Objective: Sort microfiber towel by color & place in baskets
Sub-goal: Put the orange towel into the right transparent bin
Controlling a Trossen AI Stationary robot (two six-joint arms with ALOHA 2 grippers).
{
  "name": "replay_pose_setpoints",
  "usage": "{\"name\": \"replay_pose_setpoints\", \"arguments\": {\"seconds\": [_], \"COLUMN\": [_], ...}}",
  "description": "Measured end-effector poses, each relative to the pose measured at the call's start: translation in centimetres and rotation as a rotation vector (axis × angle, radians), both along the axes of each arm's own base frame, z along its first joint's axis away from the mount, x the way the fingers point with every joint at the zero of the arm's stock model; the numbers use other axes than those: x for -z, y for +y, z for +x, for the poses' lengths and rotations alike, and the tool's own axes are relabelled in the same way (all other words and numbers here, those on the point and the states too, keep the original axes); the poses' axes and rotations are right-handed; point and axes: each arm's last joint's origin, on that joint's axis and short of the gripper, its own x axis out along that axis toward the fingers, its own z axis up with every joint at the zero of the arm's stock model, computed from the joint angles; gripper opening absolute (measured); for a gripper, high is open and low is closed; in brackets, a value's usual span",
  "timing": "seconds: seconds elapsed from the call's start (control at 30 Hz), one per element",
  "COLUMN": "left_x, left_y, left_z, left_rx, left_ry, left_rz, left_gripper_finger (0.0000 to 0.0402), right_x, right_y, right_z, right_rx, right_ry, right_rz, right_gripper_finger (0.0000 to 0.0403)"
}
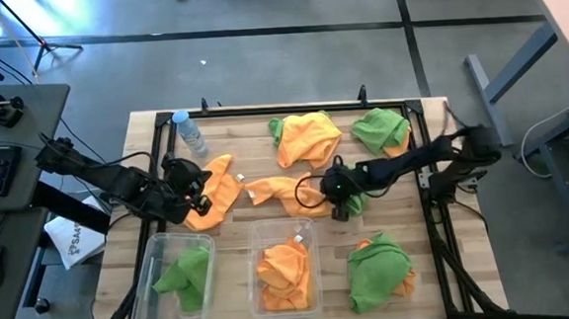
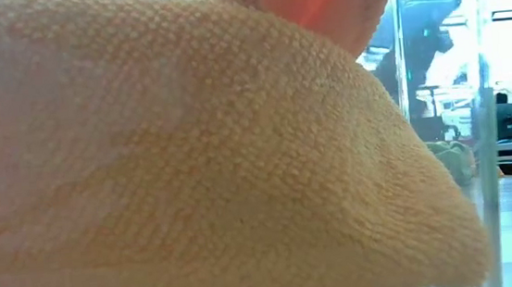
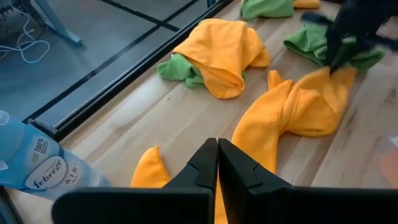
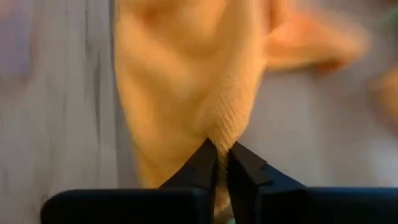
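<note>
Orange towel (image 1: 285,193) lies mid-table, just behind the centre basket (image 1: 314,279), and the right gripper (image 1: 338,187) has its fingers pinched on the towel's right end; the right wrist view shows a fold of orange cloth (image 4: 205,93) caught between the nearly closed jaws. Long axis runs left-right across the table, one narrow tail pointing left toward the left arm, the bunched end at the gripper.

Left gripper (image 1: 189,188) is pressed fully together, sitting over a second orange towel (image 1: 215,193) at table left; cannot tell whether it holds that cloth. Spray bottle (image 1: 190,132) stands behind it.

Step in hand, as I judge it: lift this orange towel and carry it to the centre basket, which already holds orange cloth (image 1: 283,268). Left basket (image 1: 144,287) holds a green towel (image 1: 185,274), so avoid that one. To do well: keep the pinch firm, raise high enough that the trailing tail clears the basket wall, then release over the middle so nothing drapes on the rim. Watch the green cloth (image 1: 354,203) just beside the gripper, it could snag and ride along.
</note>
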Motion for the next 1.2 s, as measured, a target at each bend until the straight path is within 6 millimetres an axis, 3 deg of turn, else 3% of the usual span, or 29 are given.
{"name": "replay_pose_setpoints", "arguments": {"seconds": [0.2,0.43,0.6,0.7,0.93,1.2], "left_x": [-0.7,-1.7,-2.3,-2.4,-2.4,-2.2], "left_y": [0.7,2.3,3.1,3.4,3.4,3.2], "left_z": [-1.4,-5.0,-6.9,-7.5,-7.9,-8.0], "left_rx": [0.068,0.101,0.172,0.207,0.31,0.357], "left_ry": [0.043,0.002,-0.044,-0.044,-0.002,0.029], "left_rz": [0.066,0.028,-0.018,-0.007,-0.009,-0.072], "left_gripper_finger": [0.0,0.0,0.0,0.0,0.0,0.0], "right_x": [-6.4,-16.2,-23.7,-26.9,-31.0,-33.0], "right_y": [-0.3,2.2,4.8,6.5,10.7,16.4], "right_z": [-2.8,-5.6,-5.6,-4.7,-1.2,2.0], "right_rx": [0.151,0.274,0.297,0.285,0.251,0.184], "right_ry": [-0.184,-0.398,-0.56,-0.617,-0.669,-0.73], "right_rz": [-0.044,-0.24,-0.377,-0.446,-0.526,-0.505], "right_gripper_finger": [0.0008,0.0003,0.0002,0.0002,0.0001,0.0]}}
